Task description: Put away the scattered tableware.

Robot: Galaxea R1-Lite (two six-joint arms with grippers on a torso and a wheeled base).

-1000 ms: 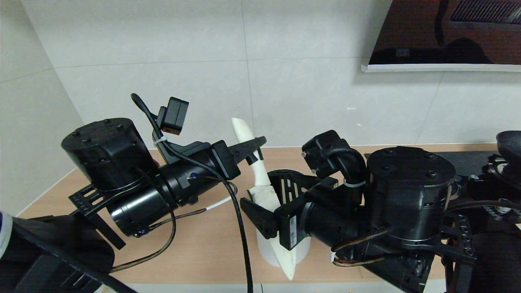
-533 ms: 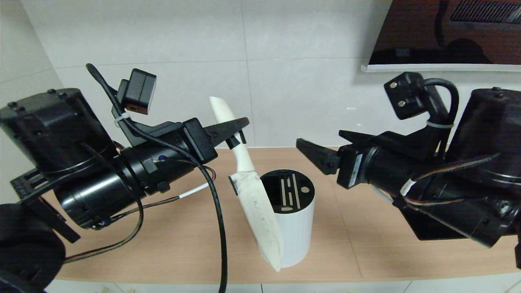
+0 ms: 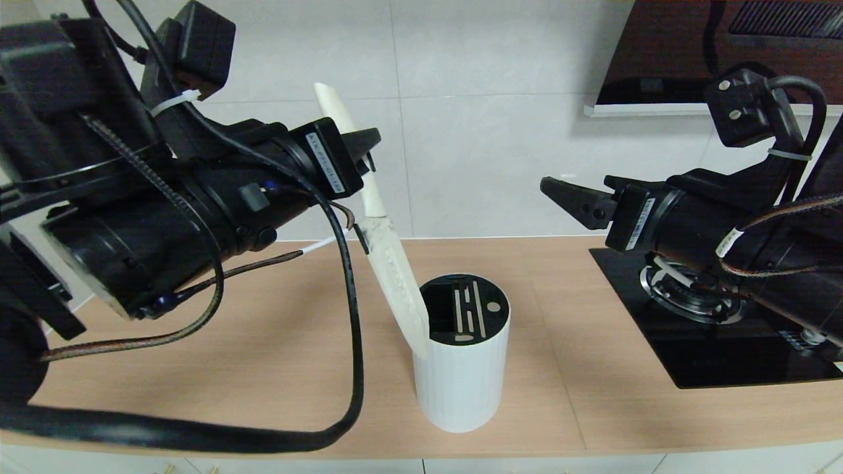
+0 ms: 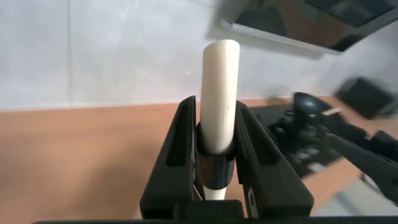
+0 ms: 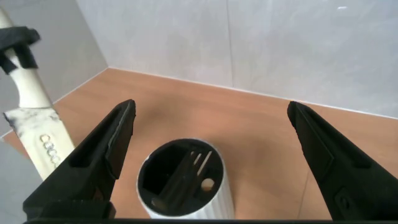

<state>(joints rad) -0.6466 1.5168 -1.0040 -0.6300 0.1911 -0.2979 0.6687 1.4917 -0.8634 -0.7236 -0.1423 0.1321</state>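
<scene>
- Left end effector (image 3: 367, 153) clamped on knife (image 3: 395, 276) handle; blade slants down, tip by holder (image 3: 464, 375) rim.
- Holder upright near surface (image 3: 296, 368) front edge.
- Right end effector (image 5: 211, 112) wide, empty.

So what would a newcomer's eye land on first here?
The white knife, clamped by its handle in the left gripper, hangs blade-down with its tip by the left edge of the white knife block on the wooden counter. The right gripper is open in the air, toward the stove.
</scene>
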